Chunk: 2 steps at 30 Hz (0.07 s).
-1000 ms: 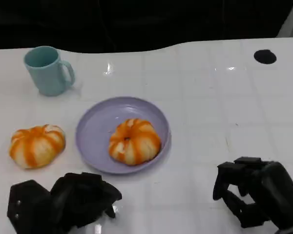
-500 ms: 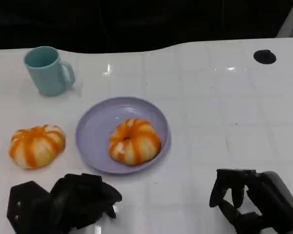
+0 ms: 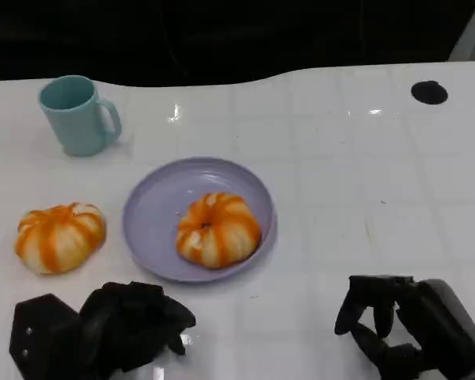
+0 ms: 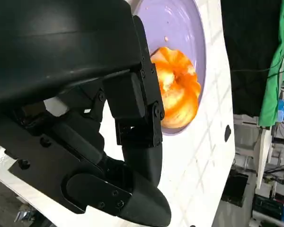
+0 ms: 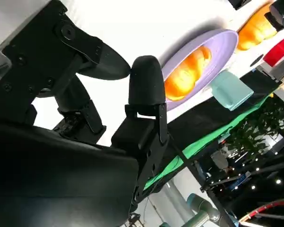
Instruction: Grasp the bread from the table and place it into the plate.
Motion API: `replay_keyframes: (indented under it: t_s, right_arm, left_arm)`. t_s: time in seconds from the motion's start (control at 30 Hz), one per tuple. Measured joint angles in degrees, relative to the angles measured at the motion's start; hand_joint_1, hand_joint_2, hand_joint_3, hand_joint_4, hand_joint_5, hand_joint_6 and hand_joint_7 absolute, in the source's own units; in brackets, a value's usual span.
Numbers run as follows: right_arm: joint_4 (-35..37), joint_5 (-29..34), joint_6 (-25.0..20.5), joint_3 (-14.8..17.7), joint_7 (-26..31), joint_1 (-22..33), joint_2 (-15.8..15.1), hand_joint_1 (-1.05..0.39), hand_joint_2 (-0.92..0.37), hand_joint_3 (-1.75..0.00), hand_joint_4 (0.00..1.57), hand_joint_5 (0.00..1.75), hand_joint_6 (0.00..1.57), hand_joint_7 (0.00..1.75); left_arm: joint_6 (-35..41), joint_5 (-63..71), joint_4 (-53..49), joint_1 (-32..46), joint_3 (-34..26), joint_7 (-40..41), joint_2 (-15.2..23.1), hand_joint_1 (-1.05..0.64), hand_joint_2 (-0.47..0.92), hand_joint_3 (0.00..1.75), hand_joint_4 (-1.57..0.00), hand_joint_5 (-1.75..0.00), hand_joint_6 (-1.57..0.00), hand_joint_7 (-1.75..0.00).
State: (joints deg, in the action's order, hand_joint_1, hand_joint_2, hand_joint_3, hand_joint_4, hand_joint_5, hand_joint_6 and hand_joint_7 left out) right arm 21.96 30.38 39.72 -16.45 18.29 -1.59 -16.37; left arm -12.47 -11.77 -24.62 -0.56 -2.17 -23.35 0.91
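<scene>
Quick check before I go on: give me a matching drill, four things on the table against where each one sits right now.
Things:
1. orange-striped bread bun
2. second orange-striped bread bun
3. light blue mug
4. small black round mark

Places:
a. far right of the white table
b. on the bare table, left of the plate
c. inside the round lavender plate
d. far left, beyond the plate

Pairs: 1-c, 2-b, 3-d, 4-a

Two breads: one [image 3: 218, 229] in plate [image 3: 154, 207], one [image 3: 59, 236] on table [image 3: 340, 174]. One mug [image 3: 77, 115]. Two hands [image 3: 131, 324] [image 3: 404, 324].
</scene>
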Motion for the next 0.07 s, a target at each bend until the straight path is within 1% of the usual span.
replay_keyframes:
  t_s: [0.07]
  right_arm:
    - [0.5,0.1,0.3,0.0,0.3,-0.1,0.2,-0.19,-0.33,-1.29,0.82,1.75,0.89,1.18]
  left_arm:
    - [0.0,0.0,0.0,0.0,0.0,0.0,0.0,-1.05,0.64,0.26,-0.88,-1.52,-1.51,-0.41]
